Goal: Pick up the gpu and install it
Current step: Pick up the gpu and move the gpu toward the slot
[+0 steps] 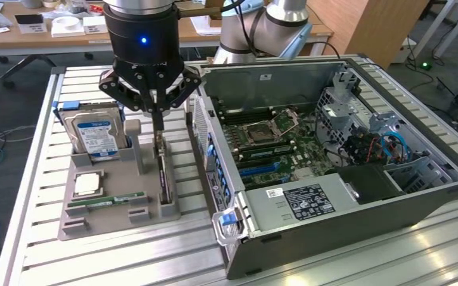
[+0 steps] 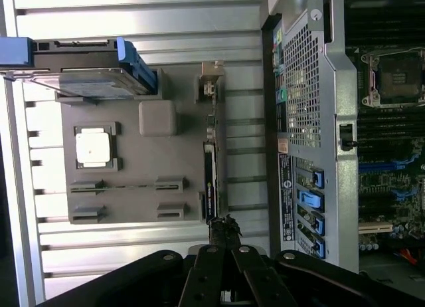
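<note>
On the slotted aluminium table (image 1: 46, 250), grey parts tray (image 1: 114, 220) set just beside the open computer case (image 1: 420, 196), on the exterior view's left of it.

Directly above the tray, gripper (image 1: 159, 132) pointed straight down from the black wrist, fingers clenched together on the upper edge of the gpu (image 1: 164, 179). Same grasp from the wrist view: gripper (image 2: 224, 228) meeting one end of the gpu (image 2: 209, 181).

Position of the gpu: upright on its long edge, lower edge down in the tray slot along the side nearest the case. Thin, black, presented edge-on. Not yet lifted clear of the tray.

Other tray contents:
- hard drive (image 1: 98, 136), silver with a blue label, standing upright at the far end of the tray, well apart from the gpu.
- processor (image 1: 86, 183), lying flat in a square recess.
- memory stick (image 1: 105, 201), slim and green, lying low between small brackets near the front of the tray.
- grey post (image 1: 133, 146), upright, between the hard drive and the gpu.

Inside the case, side panel off: motherboard (image 1: 265, 140) with processor socket (image 1: 262, 130) and blue expansion slots (image 1: 261, 170); power supply (image 1: 305, 199) with a white-printed label toward the near side.
</note>
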Robot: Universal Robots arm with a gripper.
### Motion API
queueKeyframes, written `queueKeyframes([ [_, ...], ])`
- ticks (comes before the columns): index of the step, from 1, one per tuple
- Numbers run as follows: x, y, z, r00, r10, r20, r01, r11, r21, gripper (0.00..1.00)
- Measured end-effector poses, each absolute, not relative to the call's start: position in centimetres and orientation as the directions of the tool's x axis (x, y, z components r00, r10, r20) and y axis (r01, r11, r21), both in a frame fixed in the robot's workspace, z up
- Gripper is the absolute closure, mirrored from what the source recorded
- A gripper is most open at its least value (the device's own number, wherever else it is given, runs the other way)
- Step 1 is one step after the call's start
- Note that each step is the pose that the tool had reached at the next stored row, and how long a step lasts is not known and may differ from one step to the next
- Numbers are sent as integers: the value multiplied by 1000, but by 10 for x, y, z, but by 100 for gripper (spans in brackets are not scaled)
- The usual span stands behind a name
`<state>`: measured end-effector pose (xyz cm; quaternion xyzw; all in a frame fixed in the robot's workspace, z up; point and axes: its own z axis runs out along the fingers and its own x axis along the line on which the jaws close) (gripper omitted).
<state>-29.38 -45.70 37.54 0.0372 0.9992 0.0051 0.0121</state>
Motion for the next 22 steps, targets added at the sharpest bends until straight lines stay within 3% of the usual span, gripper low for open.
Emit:
queueKeyframes([
  [8,-294,-457,375,-997,75,-24,74,997,11,89],
  [10,-294,-457,375,-997,74,-24,74,997,11,77],
  [11,-294,-457,375,-997,74,-24,74,997,11,77],
  [15,-294,-457,375,-997,74,-24,74,997,11,58],
  [22,-294,-457,368,-997,74,-24,74,997,11,58],
])
